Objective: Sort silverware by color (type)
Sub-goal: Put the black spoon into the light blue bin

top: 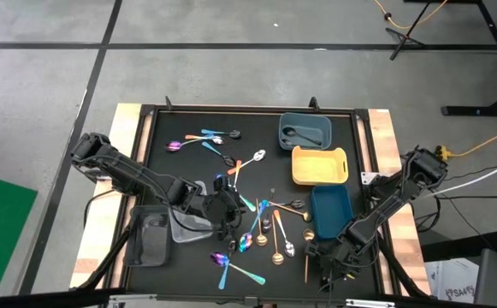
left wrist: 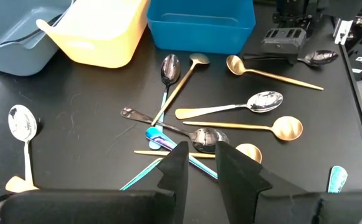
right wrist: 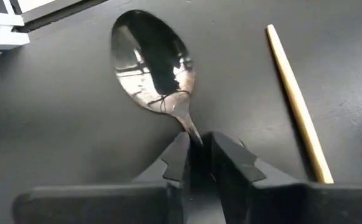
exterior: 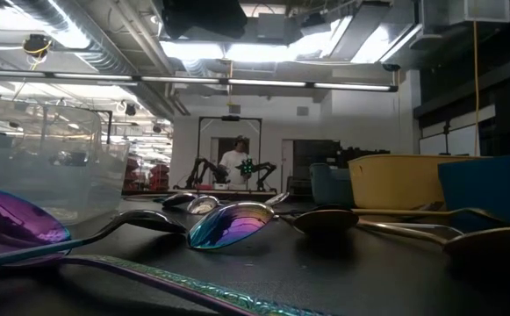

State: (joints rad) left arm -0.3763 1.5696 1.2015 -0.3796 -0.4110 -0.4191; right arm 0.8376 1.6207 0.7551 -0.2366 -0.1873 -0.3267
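Black-finished and mirror-dark, the spoon (right wrist: 154,65) you are after lies straight ahead of your right gripper (right wrist: 199,163), and its thin neck runs down into the slot between the two fingers. They stand nearly together around that handle, so I judge the grip is being taken, though you cannot yet call it firm. A gold handle (right wrist: 298,102) lies just beside the gripper, untouched.

Your left gripper (left wrist: 200,171) hovers over the tangle in the middle of the mat (top: 257,184), fingers a little apart with nothing between them; a dark spoon (left wrist: 204,138) sits just beyond its tips.

Sorting has barely started, as I read it. Of the three coloured trays, the grey-blue tray (top: 305,131) holds what looks like one dark spoon, while the yellow tray (top: 319,165) and the blue tray (top: 330,210) show nothing inside. Near the left arm, a clear tray (top: 186,225) and a grey tray (top: 150,239) make five. Roughly twenty spoons are loose on the mat; I cannot count them exactly where they overlap.
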